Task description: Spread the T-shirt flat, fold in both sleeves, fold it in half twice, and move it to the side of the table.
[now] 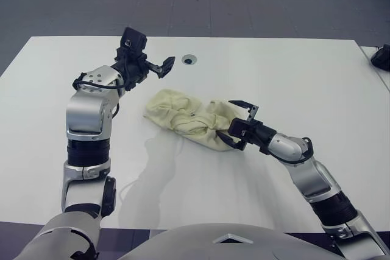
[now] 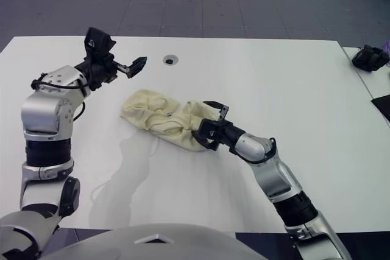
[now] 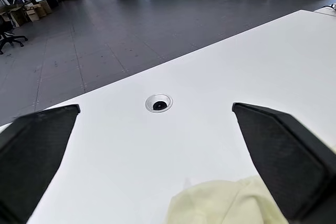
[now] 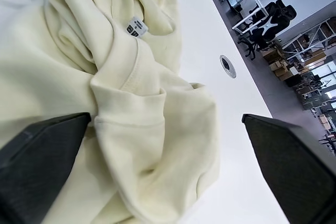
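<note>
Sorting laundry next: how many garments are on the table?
1: the T-shirt, crumpled on the table, the open right gripper at its right end; folds could hide another.

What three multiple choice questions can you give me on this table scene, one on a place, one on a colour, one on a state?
1. Where is the right gripper? A. raised high in the air B. at the T-shirt's right end C. on the floor
2. The T-shirt's colour? A. red B. dark blue C. pale yellow
3. The T-shirt is: A. bunched up B. spread flat C. folded square
Answers: B, its open fingers straddle the cloth; C, the head views show it; A, it lies creased on the table.
</note>
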Controlling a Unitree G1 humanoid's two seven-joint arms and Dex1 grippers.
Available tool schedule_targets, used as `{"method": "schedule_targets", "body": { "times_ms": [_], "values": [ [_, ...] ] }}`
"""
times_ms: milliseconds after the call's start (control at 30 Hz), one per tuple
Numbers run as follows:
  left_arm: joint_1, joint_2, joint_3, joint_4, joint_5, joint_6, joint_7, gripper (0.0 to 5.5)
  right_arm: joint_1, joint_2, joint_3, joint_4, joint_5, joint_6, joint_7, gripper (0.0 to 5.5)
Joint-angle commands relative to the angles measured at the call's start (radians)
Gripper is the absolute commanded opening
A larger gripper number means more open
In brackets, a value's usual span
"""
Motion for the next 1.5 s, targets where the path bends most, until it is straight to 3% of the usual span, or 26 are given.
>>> {"method": "schedule_targets", "body": {
  "times_ms": [33, 800, 900, 1000, 1300, 1500],
  "values": [
    [0.008, 0.02, -0.012, -0.002, 0.0, -0.002, 0.007, 5.4, -0.027, 0.012, 0.003, 0.02, -0.036, -0.025, -0.025, 4.96],
    [0.005, 0.077, -0.052, 0.035, 0.012, -0.059, -0.007, 5.4, 0.011, 0.012, -0.004, 0.024, -0.045, -0.064, 0.001, 1.09],
    [0.029, 0.138, -0.087, 0.026, 0.045, -0.126, -0.051, 5.4, 0.015, 0.01, -0.007, 0.018, -0.045, -0.062, 0.002, 0.54],
    [0.096, 0.252, -0.163, 0.02, 0.133, -0.316, -0.141, 5.4, 0.015, 0.008, -0.013, 0.009, -0.045, -0.061, 0.002, 0.06],
    [0.391, 0.395, -0.22, -0.136, 0.186, -0.664, -0.304, 5.4, 0.008, 0.037, -0.05, -0.018, -0.035, -0.044, -0.034, 0.01],
    [0.44, 0.394, -0.278, -0.146, 0.259, -0.735, -0.315, 5.4, 0.017, 0.05, -0.04, -0.034, -0.049, -0.029, -0.039, 0.01]
  ]
}}
